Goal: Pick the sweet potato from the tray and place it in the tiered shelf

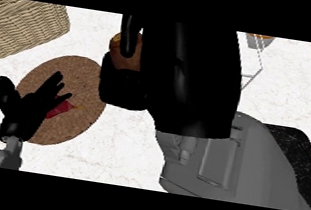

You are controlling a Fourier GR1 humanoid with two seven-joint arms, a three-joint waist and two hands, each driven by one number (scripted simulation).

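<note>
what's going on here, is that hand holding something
The robot's right hand, held up close to the view, is curled round an orange-brown sweet potato. The wire tiered shelf shows just past that hand at the upper right, and the sweet potato is not in it yet. The left hand rests open at the lower left, over a round brown mat. A wicker basket sits at the upper left.

You log a white, faintly veined counter (293, 105), a tan woven basket (13, 25), a speckled brown round mat (81, 73) bearing a red patch (59, 110), a black grey-flecked tray (308, 162), an orange-brown sweet potato (123, 56), a black left hand (28, 104) and right hand (188, 81), and a grey right forearm (253, 172).
</note>
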